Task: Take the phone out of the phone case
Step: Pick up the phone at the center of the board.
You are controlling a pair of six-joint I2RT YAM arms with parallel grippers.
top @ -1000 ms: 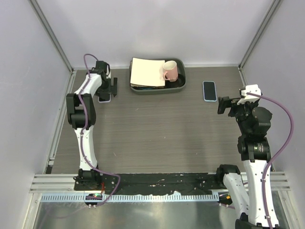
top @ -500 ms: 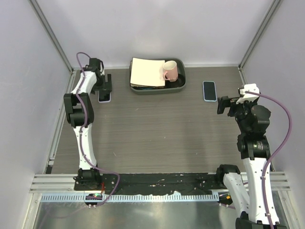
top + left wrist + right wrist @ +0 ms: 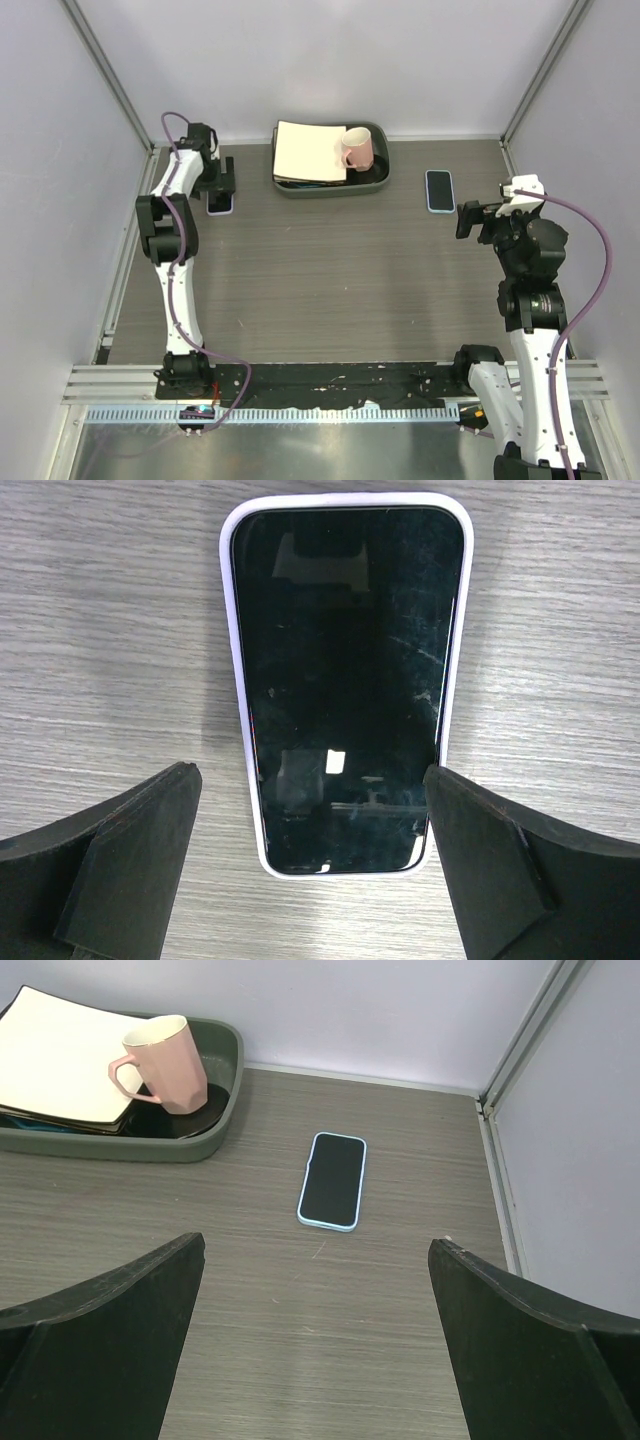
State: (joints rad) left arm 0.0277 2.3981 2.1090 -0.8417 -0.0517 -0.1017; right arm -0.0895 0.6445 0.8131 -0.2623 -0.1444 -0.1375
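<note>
A black-screened phone in a white case (image 3: 345, 680) lies flat on the wooden table at the far left; it also shows in the top view (image 3: 220, 204). My left gripper (image 3: 310, 775) is open and hovers just above the phone's near end, one finger either side, touching nothing; in the top view the gripper (image 3: 219, 186) is over the phone. A second phone in a light blue case (image 3: 332, 1180) lies at the far right (image 3: 439, 190). My right gripper (image 3: 318, 1245) is open and empty, held well above and short of it (image 3: 470, 220).
A dark green tray (image 3: 381, 176) stands at the back centre, holding a cream-topped stack of notebooks and a pink mug (image 3: 356, 149). Enclosure walls and metal rails border the table on the left, right and back.
My left wrist has shifted slightly left and back over the white-cased phone. The right arm and both phones have not moved.
</note>
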